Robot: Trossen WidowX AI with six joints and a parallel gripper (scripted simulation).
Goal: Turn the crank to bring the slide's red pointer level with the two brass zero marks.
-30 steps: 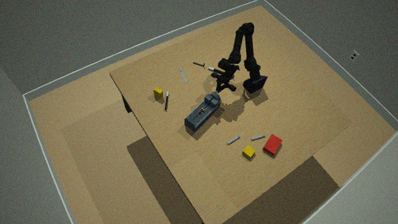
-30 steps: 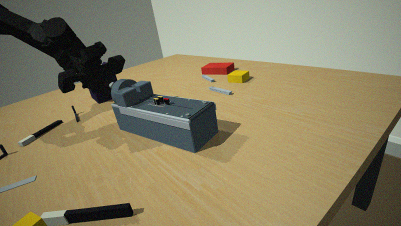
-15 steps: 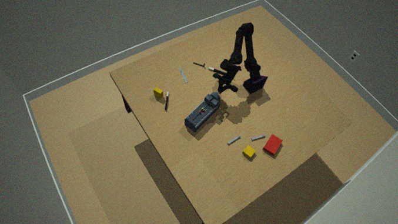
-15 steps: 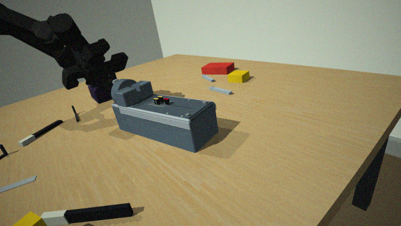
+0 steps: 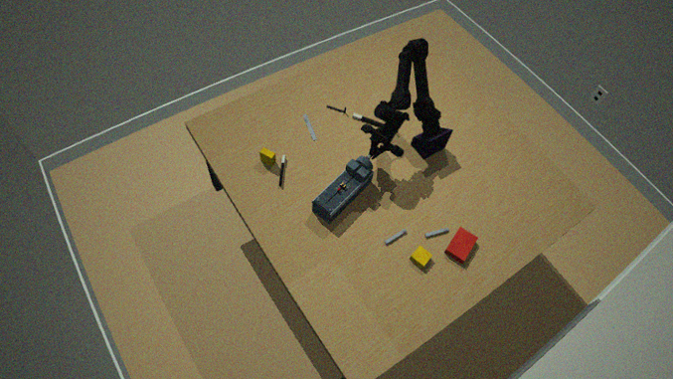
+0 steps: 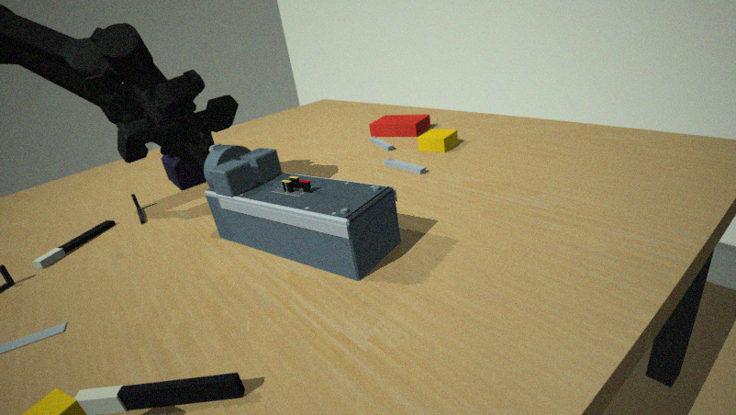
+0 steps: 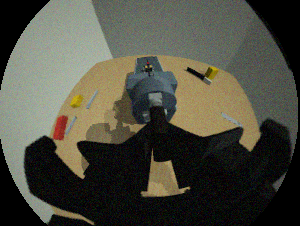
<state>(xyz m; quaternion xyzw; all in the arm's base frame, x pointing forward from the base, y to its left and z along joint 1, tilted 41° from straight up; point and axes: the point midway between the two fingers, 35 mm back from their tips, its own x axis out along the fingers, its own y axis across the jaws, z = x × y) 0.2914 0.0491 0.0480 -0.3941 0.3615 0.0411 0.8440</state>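
Note:
The blue-grey machine (image 5: pixel 333 201) (image 6: pixel 288 234) (image 7: pixel 141 62) stands on the table, its round crank disc (image 6: pixel 218 160) (image 7: pixel 145 107) facing the arm. The red pointer (image 6: pixel 306 185) (image 5: pixel 340 189) on its top is a little past the two brass marks (image 6: pixel 286 185) (image 5: pixel 343 185), on the side away from the crank; it is not level with them. My gripper (image 5: pixel 372 155) (image 6: pixel 211 145) (image 7: pixel 157 123) is shut on the crank handle at the upper part of the disc. The dark fingers mostly hide the handle; a light grey piece (image 7: pixel 156 98) shows just beyond their tips.
A red block (image 5: pixel 461 245) (image 6: pixel 399 126) (image 7: pixel 60 127), a yellow block (image 5: pixel 420 256) (image 6: pixel 438 140) and two grey bars lie on one side of the machine. Another yellow block (image 5: pixel 267 156), black-and-white sticks and a flat grey strip (image 5: pixel 309 128) lie on the other.

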